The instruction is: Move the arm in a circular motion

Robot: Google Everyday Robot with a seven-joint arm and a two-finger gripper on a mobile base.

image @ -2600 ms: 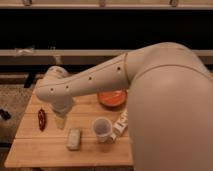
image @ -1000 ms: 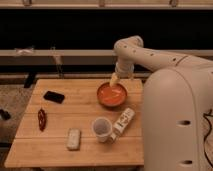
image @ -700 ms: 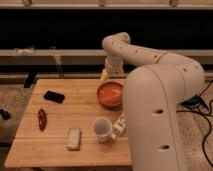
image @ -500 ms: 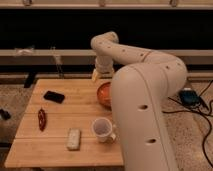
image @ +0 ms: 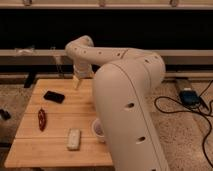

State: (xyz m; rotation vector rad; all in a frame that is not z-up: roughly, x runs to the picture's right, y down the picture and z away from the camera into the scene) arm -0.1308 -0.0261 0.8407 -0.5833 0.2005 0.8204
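Note:
The arm (image: pixel 125 95) is a big glossy white robot arm of thick rounded segments with small dark screw holes. It fills the middle of the camera view and bends back to the left over the wooden table (image: pixel 30 147). Its gripper (image: pixel 77 82) is the small yellowish tip, hanging over the table's far edge, to the right of a black phone (image: pixel 53 96). Nothing shows in it.
On the table lie a red chili-like object (image: pixel 42 119) at the left, a pale rectangular sponge-like block (image: pixel 74 139) near the front, and a white cup (image: pixel 97 130) partly hidden by the arm. Black cables and a blue-topped box (image: pixel 190 96) lie on the floor at right.
The arm has swung left across the table's far side, from above the orange bowl toward the phone. Its bulk now hides the bowl and the bottle.

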